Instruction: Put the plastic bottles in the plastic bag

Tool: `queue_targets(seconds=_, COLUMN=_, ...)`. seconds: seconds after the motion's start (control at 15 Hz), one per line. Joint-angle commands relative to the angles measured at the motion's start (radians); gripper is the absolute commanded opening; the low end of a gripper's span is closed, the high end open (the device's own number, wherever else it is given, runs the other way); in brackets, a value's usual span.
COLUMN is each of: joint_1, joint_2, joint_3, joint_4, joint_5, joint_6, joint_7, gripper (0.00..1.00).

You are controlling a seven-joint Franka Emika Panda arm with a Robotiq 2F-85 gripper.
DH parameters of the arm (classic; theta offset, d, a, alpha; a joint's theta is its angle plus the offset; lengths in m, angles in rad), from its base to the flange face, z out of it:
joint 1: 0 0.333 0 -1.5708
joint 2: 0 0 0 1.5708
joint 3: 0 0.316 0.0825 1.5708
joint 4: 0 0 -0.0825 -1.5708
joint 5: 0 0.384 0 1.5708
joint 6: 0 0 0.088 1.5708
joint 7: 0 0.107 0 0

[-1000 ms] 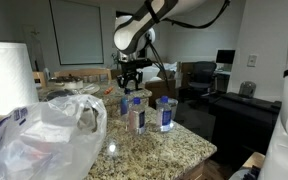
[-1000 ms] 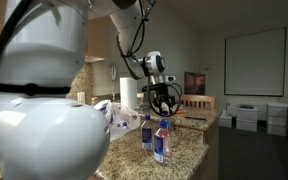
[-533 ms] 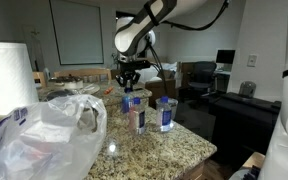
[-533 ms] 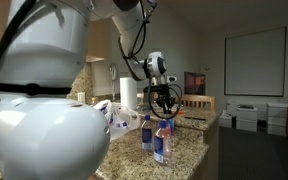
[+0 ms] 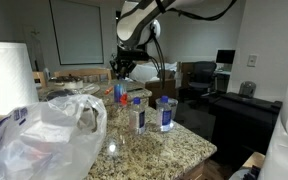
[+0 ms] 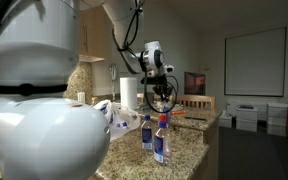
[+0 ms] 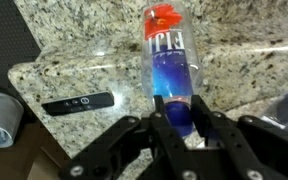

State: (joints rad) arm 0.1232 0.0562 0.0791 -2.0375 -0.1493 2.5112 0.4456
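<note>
The jaws clench one bottle by its end, clear of the counter; two other bottles stand beneath; the bag lies toward eight o'clock in an exterior view; carry high and level, releasing only above its opening.

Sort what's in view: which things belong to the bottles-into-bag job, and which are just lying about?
Part of the job:
- gripper, shut on the held bottle
- two standing bottles on the granite counter
- plastic bag

Just lying about:
- paper towel roll
- flat black device, seen in the wrist view
</note>
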Motion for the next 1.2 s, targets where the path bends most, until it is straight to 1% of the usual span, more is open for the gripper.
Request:
queue_targets(seconds=0.0, joint_1=0.002, joint_2=-0.187, joint_3=0.022, joint_4=-0.139, joint_5=0.102, joint_6=0.082, joint_7=-0.116, gripper=0.08)
queue_targets(seconds=0.07, joint_1=0.008, joint_2=-0.210, joint_3=0.028, joint_4=-0.152, joint_5=0.147, joint_6=0.099, joint_7=-0.160, gripper=0.08)
queue_targets(seconds=0.13, joint_1=0.025, joint_2=-0.210, joint_3=0.031, joint_4=-0.148, joint_5=0.254, joint_6=0.117, joint_7=-0.257, gripper=0.08)
queue_targets(seconds=0.2, joint_1=0.043, joint_2=-0.214, joint_3=0.031, joint_4=-0.147, joint_5=0.332, joint_6=0.120, joint_7=-0.321, gripper=0.08)
queue_targets(seconds=0.33, joint_1=0.092, joint_2=-0.168, joint_3=0.028, joint_4=-0.114, joint_5=0.505, joint_6=0.122, joint_7=-0.464, gripper=0.08)
queue_targets(seconds=0.4, joint_1=0.135, joint_2=-0.133, joint_3=0.010, joint_4=-0.097, joint_5=0.592, joint_6=0.124, joint_7=-0.535, gripper=0.08)
queue_targets(seconds=0.53, joint_1=0.182, joint_2=-0.047, joint_3=0.009, joint_4=-0.044, joint_5=0.762, joint_6=0.095, joint_7=-0.673, gripper=0.08)
queue_targets(seconds=0.6, joint_1=0.164, joint_2=0.008, joint_3=0.047, joint_4=-0.008, joint_5=0.847, joint_6=0.076, joint_7=-0.737, gripper=0.08)
queue_targets(seconds=0.73, joint_1=0.148, joint_2=0.130, joint_3=0.095, joint_4=0.060, joint_5=0.999, joint_6=0.042, joint_7=-0.870, gripper=0.08)
queue_targets(seconds=0.87, joint_1=0.119, joint_2=0.259, joint_3=0.151, joint_4=0.144, joint_5=1.074, joint_6=-0.012, joint_7=-0.946, gripper=0.08)
queue_targets(seconds=1.0, joint_1=0.101, joint_2=0.385, joint_3=0.188, joint_4=0.236, joint_5=1.070, joint_6=-0.090, joint_7=-0.966, gripper=0.08)
queue_targets(seconds=1.13, joint_1=0.093, joint_2=0.496, joint_3=0.210, joint_4=0.331, joint_5=1.030, joint_6=-0.186, joint_7=-0.941, gripper=0.08)
